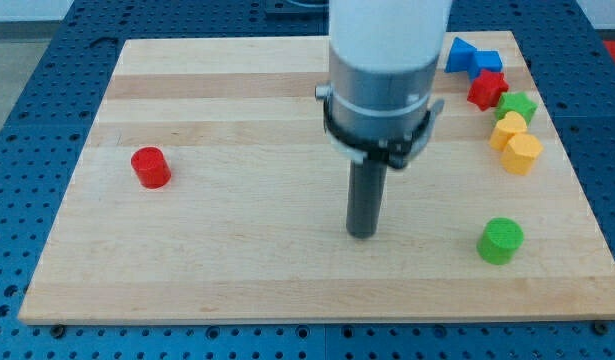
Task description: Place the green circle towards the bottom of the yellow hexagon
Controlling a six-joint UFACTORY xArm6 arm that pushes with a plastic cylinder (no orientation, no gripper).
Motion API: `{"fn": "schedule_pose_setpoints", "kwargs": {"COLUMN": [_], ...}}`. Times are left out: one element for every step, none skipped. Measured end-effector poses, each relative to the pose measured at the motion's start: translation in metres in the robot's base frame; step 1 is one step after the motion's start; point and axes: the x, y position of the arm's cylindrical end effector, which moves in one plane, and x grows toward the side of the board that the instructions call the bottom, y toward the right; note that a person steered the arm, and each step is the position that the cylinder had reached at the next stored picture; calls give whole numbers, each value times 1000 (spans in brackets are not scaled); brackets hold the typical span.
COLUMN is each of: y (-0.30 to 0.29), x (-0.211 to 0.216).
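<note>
The end effector is a plain rod with nothing to open or close; my tip rests on the tabletop at frame centre, touching no block. The green circle sits lower right, already below the yellow hexagon but well apart. Advise approaching from beneath, pushing gently upward and slightly rightward.

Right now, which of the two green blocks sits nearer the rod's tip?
The green circle, alone at the view's lower right of my tip. The green star sits farther up, in the cluster by the right edge.
</note>
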Motion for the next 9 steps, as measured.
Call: {"fn": "schedule_pose_setpoints", "kwargs": {"y": [19,95,161,200,211,204,191,156,139], "x": [43,55,44,16,0,21,43,46,21]}}
